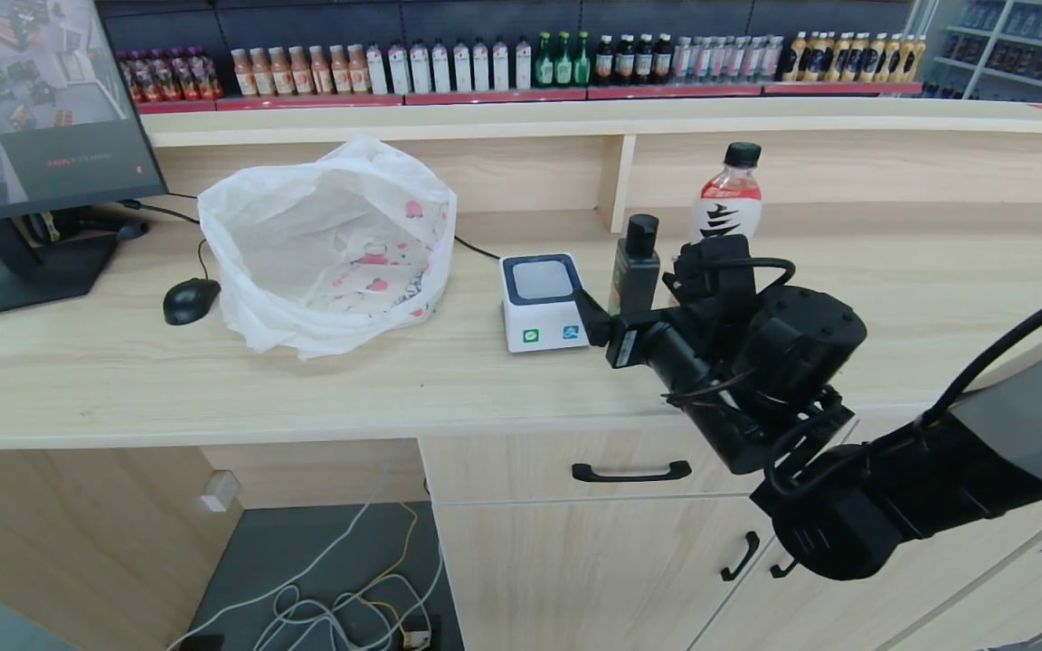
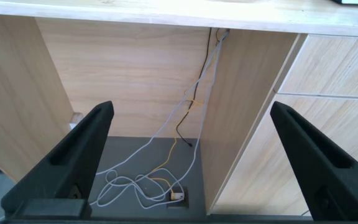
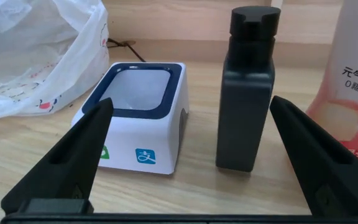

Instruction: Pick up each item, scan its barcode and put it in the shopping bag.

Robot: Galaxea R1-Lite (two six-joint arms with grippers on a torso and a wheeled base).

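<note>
A white plastic shopping bag [image 1: 326, 244] stands open on the wooden counter [image 1: 394, 380]. Right of it sits a white and blue barcode scanner [image 1: 541, 298] [image 3: 138, 115]. A dark bottle with a black cap [image 1: 637, 267] [image 3: 246, 93] stands just right of the scanner, and a pink-labelled drink bottle [image 1: 729, 194] [image 3: 353, 81] stands behind and right of that. My right gripper [image 1: 631, 306] [image 3: 191, 106] is open just in front of the dark bottle, holding nothing. My left gripper [image 2: 191, 109] is open and empty in front of the counter, facing the open knee space.
A monitor [image 1: 33, 108] and a black mouse [image 1: 191, 300] stand left of the bag. A raised wooden ledge [image 1: 611, 127] runs behind the counter, with shelves of bottles [image 1: 530, 59] beyond. Drawers [image 1: 631, 472] sit under the counter. Loose cables [image 2: 160, 180] lie on the floor.
</note>
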